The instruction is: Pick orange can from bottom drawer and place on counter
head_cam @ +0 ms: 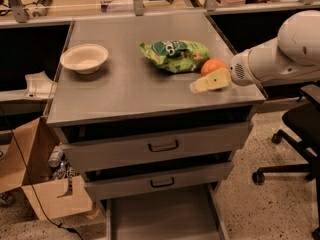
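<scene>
The orange can [214,65] sits on the grey metal counter [130,86] near its right front corner, just right of the green snack bag. My gripper [205,78] reaches in from the right on the white arm, at counter level beside the can. One pale yellow finger [211,81] lies in front of the can's lower part and the other is hidden behind it. The jaws look open, with the can resting between them. The bottom drawer [160,215] is pulled out below, and its floor is bare.
A green snack bag [175,55] lies mid-counter and a white bowl [84,58] at its left. Two grey drawers with black handles [163,145] are shut. A cardboard box [35,181] stands at the left and an office chair [300,134] at the right.
</scene>
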{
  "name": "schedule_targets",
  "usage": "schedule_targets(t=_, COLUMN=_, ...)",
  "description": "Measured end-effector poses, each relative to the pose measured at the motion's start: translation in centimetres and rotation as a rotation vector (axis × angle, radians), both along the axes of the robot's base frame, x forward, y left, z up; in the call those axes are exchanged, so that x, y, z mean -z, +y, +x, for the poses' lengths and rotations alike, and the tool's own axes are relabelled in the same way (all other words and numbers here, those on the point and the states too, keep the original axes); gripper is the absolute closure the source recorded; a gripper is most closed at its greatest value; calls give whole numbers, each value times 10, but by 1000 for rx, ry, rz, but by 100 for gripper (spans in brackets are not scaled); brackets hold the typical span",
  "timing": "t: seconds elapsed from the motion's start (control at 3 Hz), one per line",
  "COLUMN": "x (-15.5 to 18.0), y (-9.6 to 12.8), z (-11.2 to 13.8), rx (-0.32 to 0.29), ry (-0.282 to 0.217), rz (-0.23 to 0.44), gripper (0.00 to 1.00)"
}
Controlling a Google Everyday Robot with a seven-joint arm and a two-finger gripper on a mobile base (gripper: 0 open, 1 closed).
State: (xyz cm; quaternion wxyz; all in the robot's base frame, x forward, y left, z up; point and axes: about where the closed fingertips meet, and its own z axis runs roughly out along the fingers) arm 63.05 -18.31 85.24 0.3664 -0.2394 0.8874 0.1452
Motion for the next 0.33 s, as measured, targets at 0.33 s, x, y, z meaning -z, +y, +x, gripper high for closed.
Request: schedule_targets(t=0.33, x=0, y=0, z=0, rx=0, ry=0, rz=0, gripper=0)
